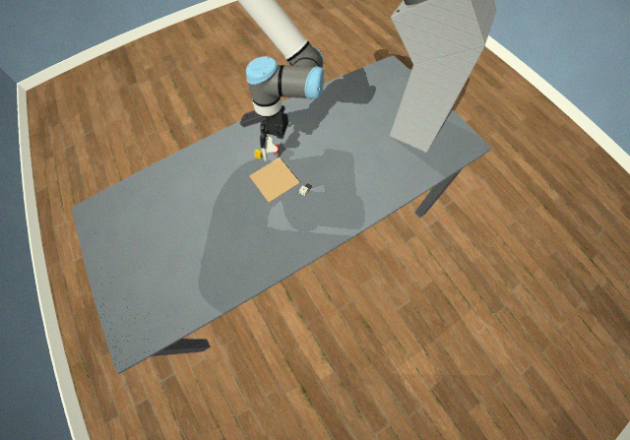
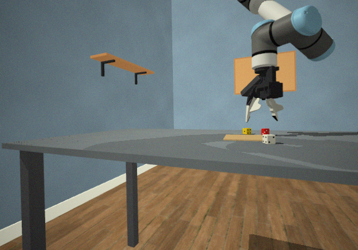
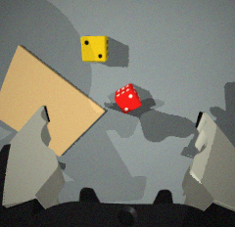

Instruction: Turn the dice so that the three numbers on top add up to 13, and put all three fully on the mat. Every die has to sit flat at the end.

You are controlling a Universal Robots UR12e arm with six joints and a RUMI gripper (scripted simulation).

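Observation:
A tan square mat lies on the grey table. No die is on it. A yellow die sits just off the mat's far corner with two pips on top. A red die sits close beside the mat's corner, turned at an angle. A white die sits off the mat's opposite side. My gripper is open and empty. It hangs a short way above the red die.
A tall grey pillar carrying the arm's base stands at the table's back right. A wall shelf and an orange wall panel are well behind the table.

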